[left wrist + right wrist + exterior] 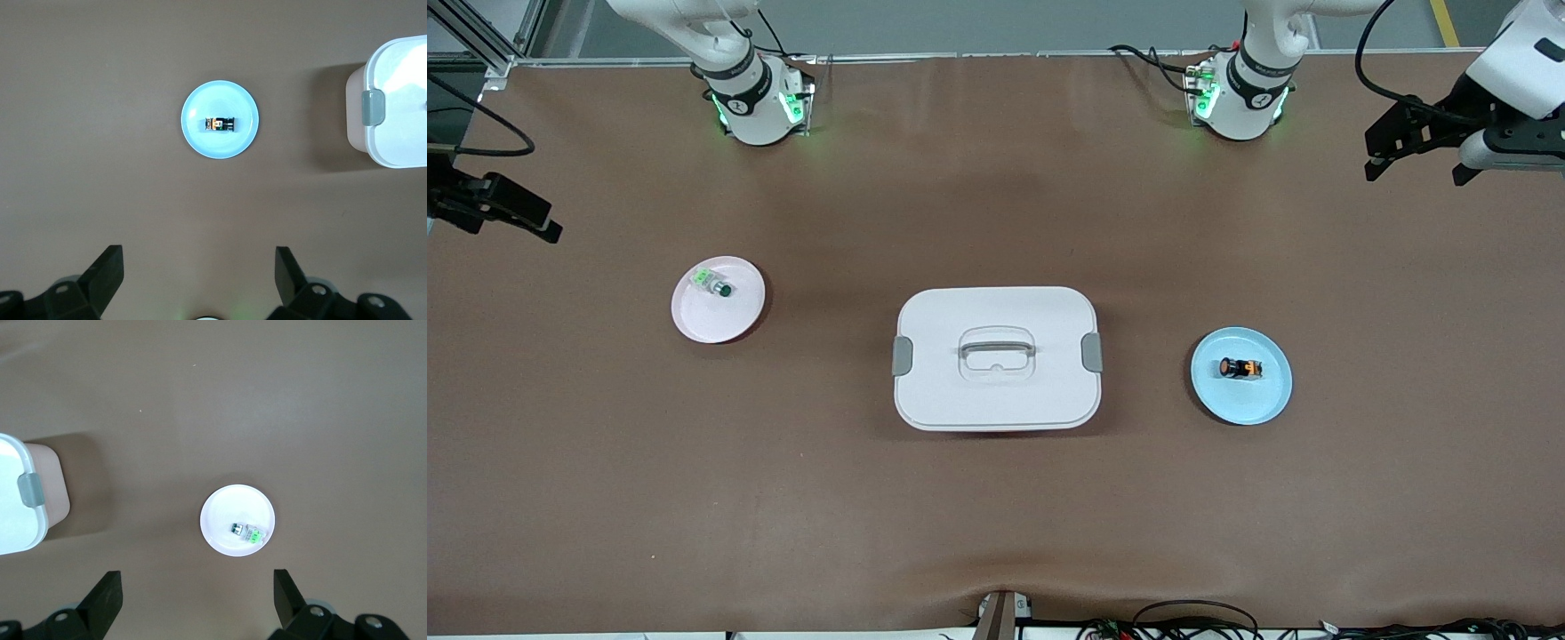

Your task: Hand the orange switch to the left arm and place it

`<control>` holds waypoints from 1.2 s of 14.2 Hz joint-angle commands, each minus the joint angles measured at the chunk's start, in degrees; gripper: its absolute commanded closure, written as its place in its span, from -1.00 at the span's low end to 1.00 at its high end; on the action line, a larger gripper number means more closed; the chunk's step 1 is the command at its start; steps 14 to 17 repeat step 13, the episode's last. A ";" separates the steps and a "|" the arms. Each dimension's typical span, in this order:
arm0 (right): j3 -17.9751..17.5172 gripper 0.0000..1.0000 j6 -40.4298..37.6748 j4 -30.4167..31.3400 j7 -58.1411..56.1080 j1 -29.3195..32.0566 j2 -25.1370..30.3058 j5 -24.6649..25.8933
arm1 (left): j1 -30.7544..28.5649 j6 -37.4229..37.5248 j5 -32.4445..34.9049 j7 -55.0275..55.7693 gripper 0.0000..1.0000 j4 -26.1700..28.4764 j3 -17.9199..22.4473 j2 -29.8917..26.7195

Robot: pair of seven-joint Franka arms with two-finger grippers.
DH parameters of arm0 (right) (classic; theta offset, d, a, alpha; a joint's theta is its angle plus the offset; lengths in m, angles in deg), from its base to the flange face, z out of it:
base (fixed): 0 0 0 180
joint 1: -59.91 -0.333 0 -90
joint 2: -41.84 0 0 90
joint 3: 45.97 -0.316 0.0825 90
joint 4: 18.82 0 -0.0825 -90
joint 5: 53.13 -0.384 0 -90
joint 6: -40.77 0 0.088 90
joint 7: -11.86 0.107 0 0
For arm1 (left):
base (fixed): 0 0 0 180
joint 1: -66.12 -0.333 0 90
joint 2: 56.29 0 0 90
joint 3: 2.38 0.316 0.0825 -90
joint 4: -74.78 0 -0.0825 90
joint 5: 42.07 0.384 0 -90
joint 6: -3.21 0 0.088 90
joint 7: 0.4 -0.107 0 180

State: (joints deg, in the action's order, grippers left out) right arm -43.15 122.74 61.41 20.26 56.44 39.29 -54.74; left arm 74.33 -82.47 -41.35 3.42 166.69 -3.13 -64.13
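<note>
The orange switch point(1241, 368) lies on its side on a blue plate point(1247, 404) toward the left arm's end of the table. The left wrist view shows the switch point(220, 124) and the plate point(200, 140) from above. The white box point(996, 404) with grey clips stands in the middle of the table, between the two plates. My left gripper point(1418, 169) is open and empty, high over bare table beside the left arm's base; it shows open in its wrist view point(199, 257). My right gripper point(516, 218) is open and empty at the right arm's end point(197, 580).
A green-capped switch point(713, 283) lies on a pink plate point(725, 322) toward the right arm's end; it also shows in the right wrist view point(248, 532). The box's edge shows in both wrist views point(393, 100) point(13, 493). Cables lie along the table's front edge.
</note>
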 commanded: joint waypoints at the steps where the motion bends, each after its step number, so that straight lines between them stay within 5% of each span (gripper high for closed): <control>1: 0.26 -1.00 0.04 2.03 -2.41 -0.83 2.11 -0.32 | -0.03 1.04 0.68 -0.56 -1.00 -2.70 0.23 1.42; 17: 0.78 -1.00 0.12 2.03 -12.00 2.42 2.29 0.29 | -0.03 1.75 0.68 -0.13 -1.00 -2.97 0.23 1.77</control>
